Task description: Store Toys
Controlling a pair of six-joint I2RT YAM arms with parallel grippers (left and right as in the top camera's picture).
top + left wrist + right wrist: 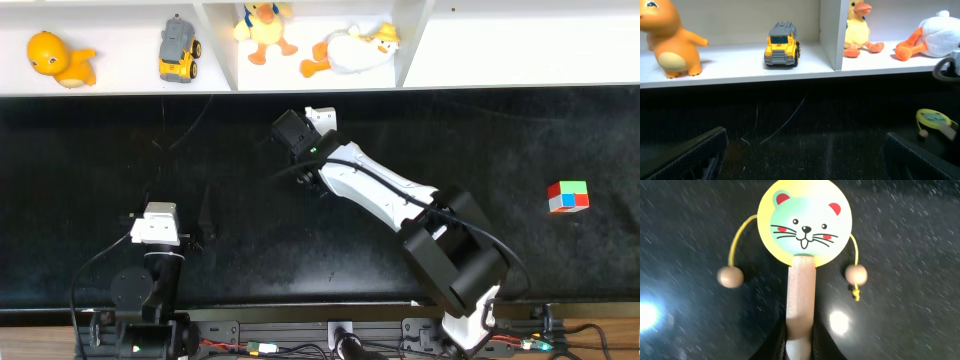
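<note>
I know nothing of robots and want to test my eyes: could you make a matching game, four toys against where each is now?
Toys: 1 rattle drum; 2 toy truck; 3 colour cube; 4 white plush duck.
Places: A on the black table, far right; B left shelf bay, beside the orange figure; C in the right gripper; D lying in the middle shelf bay.
Pairs: 1-C, 2-B, 3-A, 4-D.

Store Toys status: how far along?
Done: orange figure, truck, yellow duck and white plush sit on the shelf.
In hand: right tool grips the rattle drum by its handle, not yet shelved.
Left: that drum, plus the colour cube on the table.
</note>
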